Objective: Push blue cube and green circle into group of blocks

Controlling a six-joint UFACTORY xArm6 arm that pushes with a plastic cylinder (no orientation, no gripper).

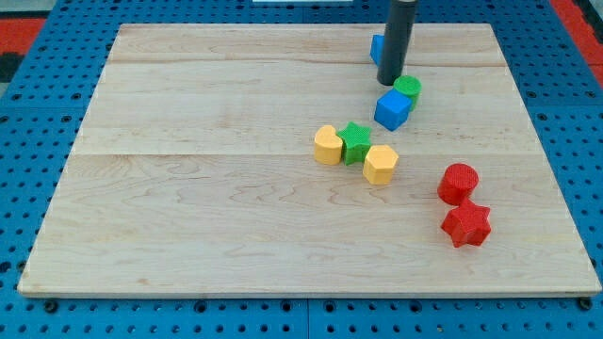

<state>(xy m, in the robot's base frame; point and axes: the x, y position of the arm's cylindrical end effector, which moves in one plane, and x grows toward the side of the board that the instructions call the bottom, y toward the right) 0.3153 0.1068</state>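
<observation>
The blue cube (393,109) sits right of the board's middle, toward the view's top. The green circle (408,89) touches its upper right side. My tip (390,82) stands just above the blue cube and left of the green circle, close to both. Below and to the left is a group: a yellow block (328,145), a green star (355,141) and a yellow hexagon (381,164), touching one another. Another blue block (376,48) is mostly hidden behind the rod near the top edge.
A red circle (459,183) and a red star (466,224) sit together at the view's lower right. The wooden board (188,188) lies on a blue pegboard surface.
</observation>
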